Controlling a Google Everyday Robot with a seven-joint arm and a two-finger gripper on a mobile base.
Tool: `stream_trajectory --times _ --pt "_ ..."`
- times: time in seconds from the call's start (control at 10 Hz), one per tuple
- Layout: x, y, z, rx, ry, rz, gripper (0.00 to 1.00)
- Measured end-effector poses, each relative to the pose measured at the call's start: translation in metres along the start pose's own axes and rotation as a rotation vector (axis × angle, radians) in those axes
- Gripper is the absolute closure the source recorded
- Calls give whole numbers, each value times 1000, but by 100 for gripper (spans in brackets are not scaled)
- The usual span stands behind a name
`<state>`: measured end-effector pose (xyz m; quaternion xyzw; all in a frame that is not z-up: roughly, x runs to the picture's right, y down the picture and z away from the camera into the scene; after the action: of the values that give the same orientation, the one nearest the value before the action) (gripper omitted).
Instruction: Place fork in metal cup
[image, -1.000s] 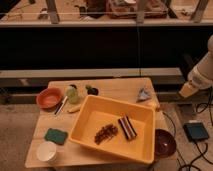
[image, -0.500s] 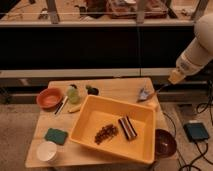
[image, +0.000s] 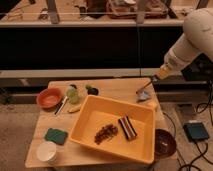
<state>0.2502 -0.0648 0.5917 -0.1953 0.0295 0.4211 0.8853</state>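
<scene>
My gripper (image: 157, 78) hangs at the end of the white arm, over the table's far right corner. It is shut on the fork (image: 148, 85), a thin dark utensil that slants down and to the left from it. The fork's lower end reaches the small grey metal cup (image: 144, 95), which stands on the table just behind the yellow bin's far right corner. I cannot tell whether the tip is inside the cup or just above it.
A large yellow bin (image: 90, 122) fills the table's middle and holds brown bits and a dark striped item. To the left are an orange bowl (image: 49, 97), a pale green cup (image: 72, 94), a pale-handled utensil (image: 62, 105), a green sponge (image: 55, 136) and a white cup (image: 46, 151). A dark red bowl (image: 164, 143) sits front right.
The arm has swung in from the right edge toward the left, bringing the gripper and fork over to the metal cup. Nothing on the table has moved.
</scene>
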Motion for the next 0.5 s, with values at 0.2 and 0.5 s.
stream_trajectory --times 0.2,0.5 --pt "1 -1 -1 1 0 1 100" --pt "0 1 0 3 -8 -3 100"
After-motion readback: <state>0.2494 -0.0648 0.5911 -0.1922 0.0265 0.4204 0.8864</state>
